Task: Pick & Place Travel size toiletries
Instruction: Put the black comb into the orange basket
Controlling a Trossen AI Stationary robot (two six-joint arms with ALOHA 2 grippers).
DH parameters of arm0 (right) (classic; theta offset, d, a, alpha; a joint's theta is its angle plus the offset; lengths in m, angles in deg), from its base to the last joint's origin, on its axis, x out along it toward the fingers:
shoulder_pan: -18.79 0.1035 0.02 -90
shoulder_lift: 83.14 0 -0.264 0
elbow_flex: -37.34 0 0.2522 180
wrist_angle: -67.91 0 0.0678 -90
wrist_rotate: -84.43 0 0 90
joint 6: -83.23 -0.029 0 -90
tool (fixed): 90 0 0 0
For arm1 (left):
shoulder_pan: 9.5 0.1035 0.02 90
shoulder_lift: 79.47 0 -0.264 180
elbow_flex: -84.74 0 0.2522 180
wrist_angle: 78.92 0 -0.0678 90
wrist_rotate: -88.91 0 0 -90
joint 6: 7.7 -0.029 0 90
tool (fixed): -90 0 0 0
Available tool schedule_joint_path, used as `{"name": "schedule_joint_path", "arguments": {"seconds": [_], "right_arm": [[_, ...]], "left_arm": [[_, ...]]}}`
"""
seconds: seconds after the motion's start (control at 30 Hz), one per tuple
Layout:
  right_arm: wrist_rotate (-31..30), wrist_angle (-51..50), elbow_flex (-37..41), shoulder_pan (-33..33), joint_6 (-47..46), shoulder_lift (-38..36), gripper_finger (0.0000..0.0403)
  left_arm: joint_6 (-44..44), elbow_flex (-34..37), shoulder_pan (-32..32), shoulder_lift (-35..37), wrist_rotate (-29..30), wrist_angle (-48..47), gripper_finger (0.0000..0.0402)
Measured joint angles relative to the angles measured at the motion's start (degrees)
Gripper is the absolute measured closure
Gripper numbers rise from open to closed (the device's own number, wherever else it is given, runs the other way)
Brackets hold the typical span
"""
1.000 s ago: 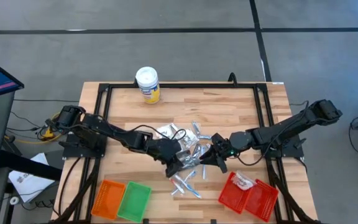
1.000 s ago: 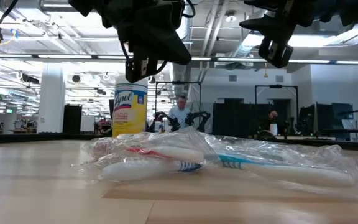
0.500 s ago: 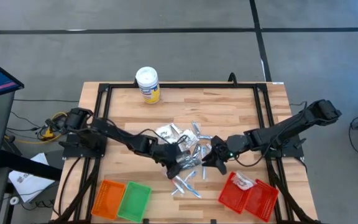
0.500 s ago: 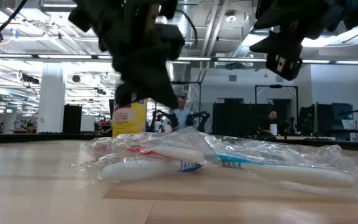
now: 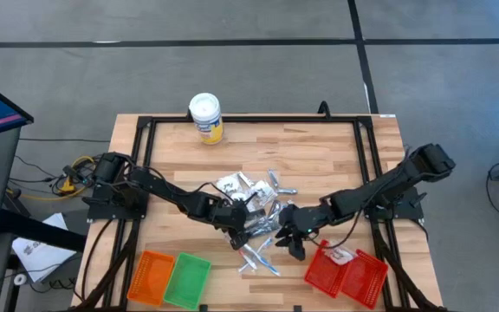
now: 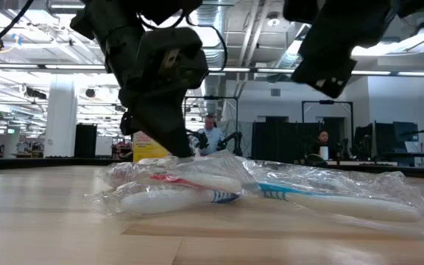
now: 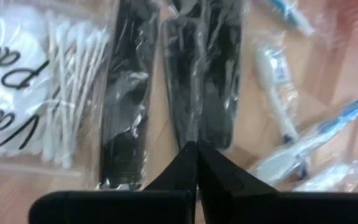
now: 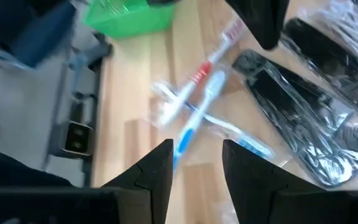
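The travel size toiletries lie in a loose pile mid-table: wrapped black combs, a bag of cotton swabs, white sachets, and bagged toothbrushes nearer the front edge. My left gripper is shut and points steeply down at a wrapped comb; in the high view it is over the pile's near side. My right gripper is open and hovers over the toothbrushes with nothing between its fingers. It hangs well above the table in the low view. My left gripper has its shut fingertips right at the clear wrapper of a black comb, coming from above at a slant. Whether they touch the wrapper I cannot tell. The comb lies flat on the table.
A red mesh basket holding a white item stands at the front right, orange and green baskets at the front left. A white-lidded yellow canister stands at the far left. A black frame borders the tabletop.
My left gripper has sunk onto the pile and tipped more steeply down, staying shut. My right gripper has moved toward the table's near edge and a little left, over the toothbrushes, tipping further down. The toiletries lie as before.
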Motion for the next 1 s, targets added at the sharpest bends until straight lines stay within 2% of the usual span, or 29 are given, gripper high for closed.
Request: {"name": "schedule_joint_path", "arguments": {"seconds": [0.23,0.37,0.73,1.0], "right_arm": [[-0.12,-6.21,-6.41,-0.28,4.67,6.30,0.0269],[-0.57,-8.09,-7.43,-0.24,6.07,7.39,0.0270],[-5.09,-12.17,-7.27,-0.77,8.43,8.33,0.0270],[-5.16,-13.50,-7.27,-1.61,9.31,8.33,0.0274]], "left_arm": [[-0.09,-0.70,-0.28,-0.27,-0.06,0.63,0.0401],[-1.01,-0.77,-0.33,-0.27,-0.33,0.95,0.0401],[-1.24,-0.81,0.07,-0.66,-1.29,1.88,0.0401],[-1.07,-0.81,-0.80,-1.28,-1.53,6.18,0.0401]]}}
